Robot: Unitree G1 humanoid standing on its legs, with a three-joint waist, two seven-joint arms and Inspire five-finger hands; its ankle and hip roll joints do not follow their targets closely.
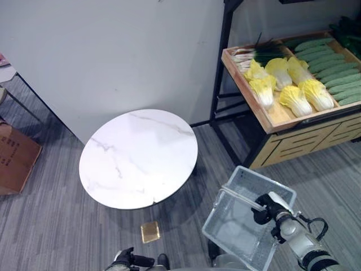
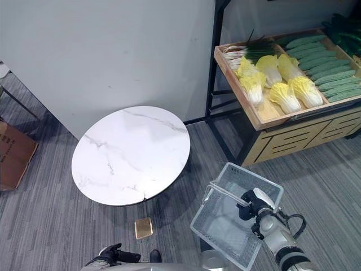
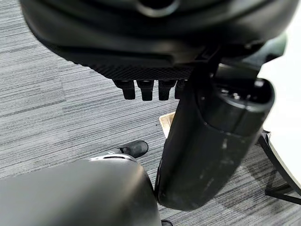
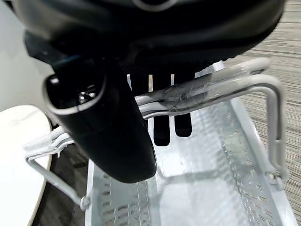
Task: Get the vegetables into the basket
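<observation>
An empty clear plastic basket [image 1: 240, 226] hangs tilted above the carpet at the lower right, and my right hand [image 1: 268, 208] is shut on its white wire handle [image 4: 207, 89]. My thumb [image 4: 108, 122] lies over the handle and my fingers [image 4: 162, 132] curl under it. The vegetables lie in a wooden crate [image 1: 271, 121] on a stand at the upper right: napa cabbages [image 1: 293, 87], cucumbers [image 1: 333, 68] and green onions [image 1: 256, 53]. The crate is well beyond the basket. My left hand [image 1: 128, 259] hangs low at the bottom edge, open and holding nothing.
A round white marble table [image 1: 138, 158] stands in the middle, left of the basket. A cardboard box [image 1: 14, 158] sits at the far left. A small tan square [image 1: 150, 231] lies on the carpet. A black metal frame [image 1: 220, 68] rises beside the crate.
</observation>
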